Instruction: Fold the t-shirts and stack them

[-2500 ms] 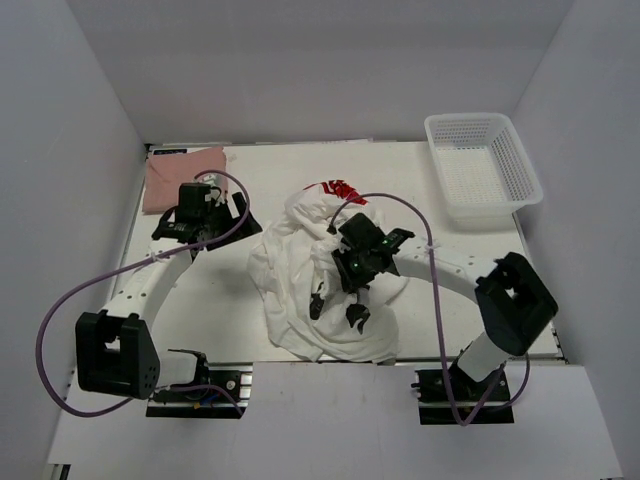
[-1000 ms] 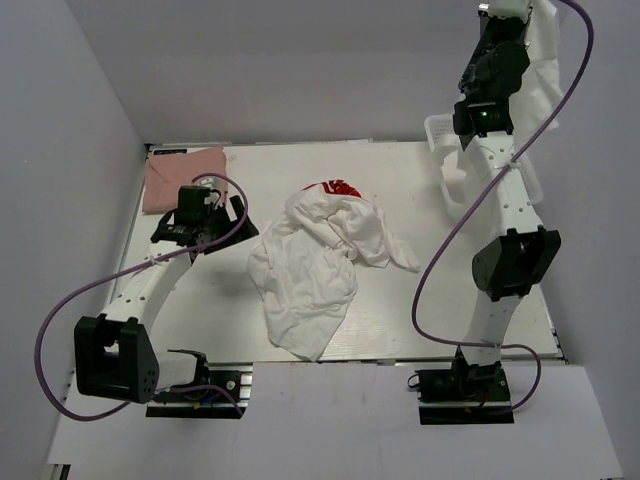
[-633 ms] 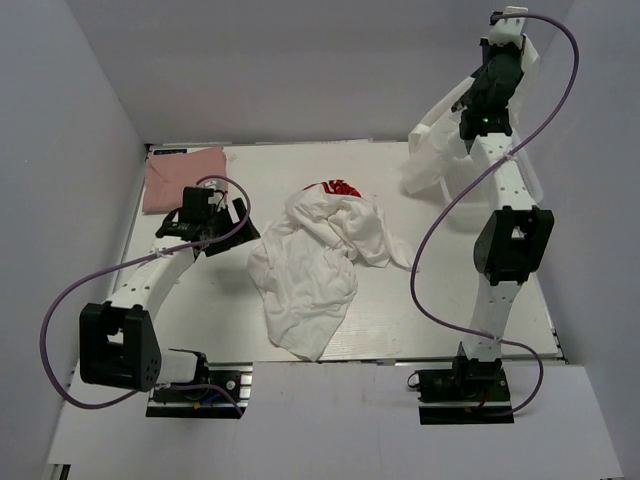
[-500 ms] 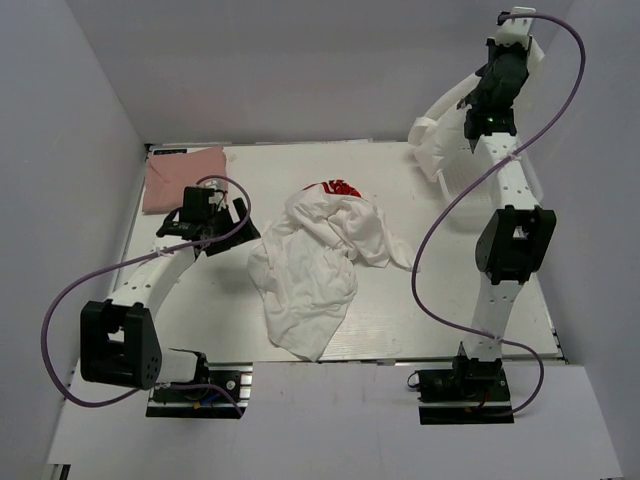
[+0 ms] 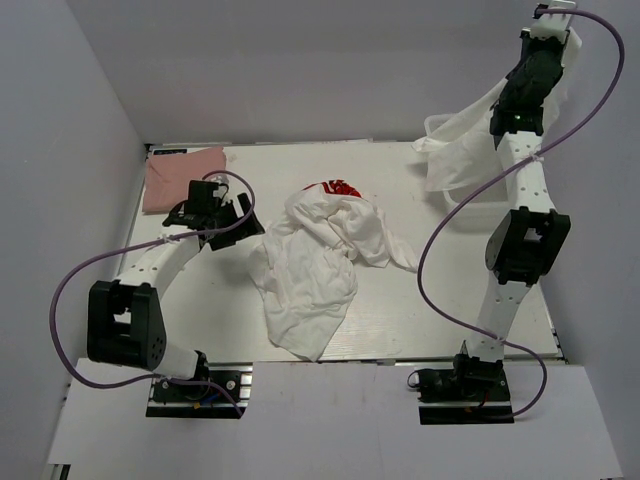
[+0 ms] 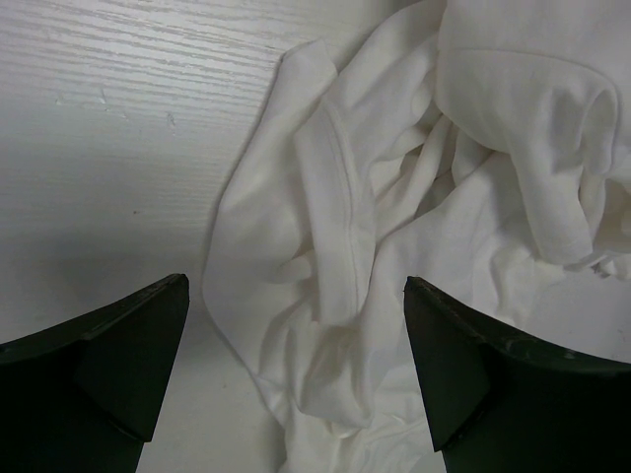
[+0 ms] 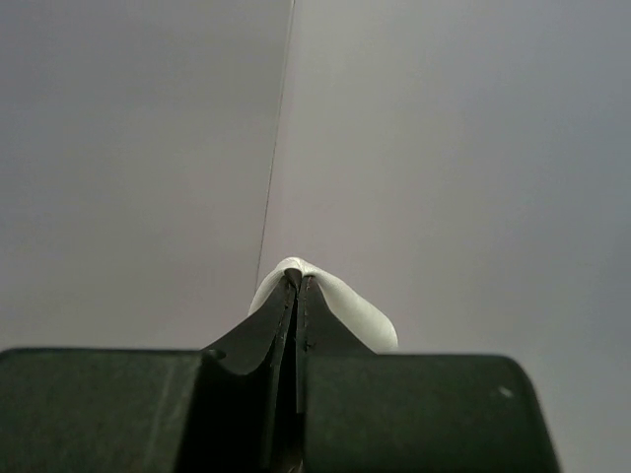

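The right fingers (image 7: 258,340) pinch a limp white tee (image 5: 462,150) high above the far right of the table (image 5: 400,310), print apparently hidden; the left fingers (image 6: 108,355) gape over the crumpled white pile (image 5: 310,280).

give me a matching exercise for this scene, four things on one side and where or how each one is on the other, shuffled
Things:
1. pink t-shirt
2. hanging white t-shirt
3. left gripper
4. crumpled white heap

Places or states:
a. open, over the heap's edge
b. lying at the far left corner of the table
c. middle of the table
d. pinched in the right gripper, held up in the air

Pairs: 1-b, 2-d, 3-a, 4-c
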`<state>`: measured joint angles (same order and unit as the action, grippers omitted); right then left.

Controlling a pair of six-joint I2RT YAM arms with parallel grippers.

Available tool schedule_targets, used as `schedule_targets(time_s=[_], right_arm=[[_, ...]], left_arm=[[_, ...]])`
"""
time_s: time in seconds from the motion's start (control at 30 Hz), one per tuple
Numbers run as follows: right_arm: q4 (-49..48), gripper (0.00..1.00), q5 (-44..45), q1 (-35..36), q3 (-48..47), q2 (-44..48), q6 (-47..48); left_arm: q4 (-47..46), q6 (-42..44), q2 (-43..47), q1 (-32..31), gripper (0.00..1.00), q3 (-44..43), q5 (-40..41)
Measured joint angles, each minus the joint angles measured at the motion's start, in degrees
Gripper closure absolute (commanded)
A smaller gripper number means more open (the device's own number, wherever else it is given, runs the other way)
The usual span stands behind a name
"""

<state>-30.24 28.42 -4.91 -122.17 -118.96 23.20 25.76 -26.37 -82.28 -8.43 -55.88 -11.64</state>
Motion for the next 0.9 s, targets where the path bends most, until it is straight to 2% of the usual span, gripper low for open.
schedule_targets(time_s=[0.63,0.77,0.9], right_arm=[[-4.7,1.00,-6.2,-4.1,-3.3,0.7,-0.3],[-4.5,1.00,-6.6,-4.1,2.1,3.2,-1.0],[-4.0,1.00,-9.1,-3.5,14.2,6.1,-4.5]], left_arm=[[-2.4,-0.2,-4.2,0.0,0.00,-1.2,-3.3],[-3.3,-0.6,-6.1,0.0,0.00,-1.3,-4.5],[-3.6,-0.7,-7.3,0.0,0.00,-1.3,-5.1]])
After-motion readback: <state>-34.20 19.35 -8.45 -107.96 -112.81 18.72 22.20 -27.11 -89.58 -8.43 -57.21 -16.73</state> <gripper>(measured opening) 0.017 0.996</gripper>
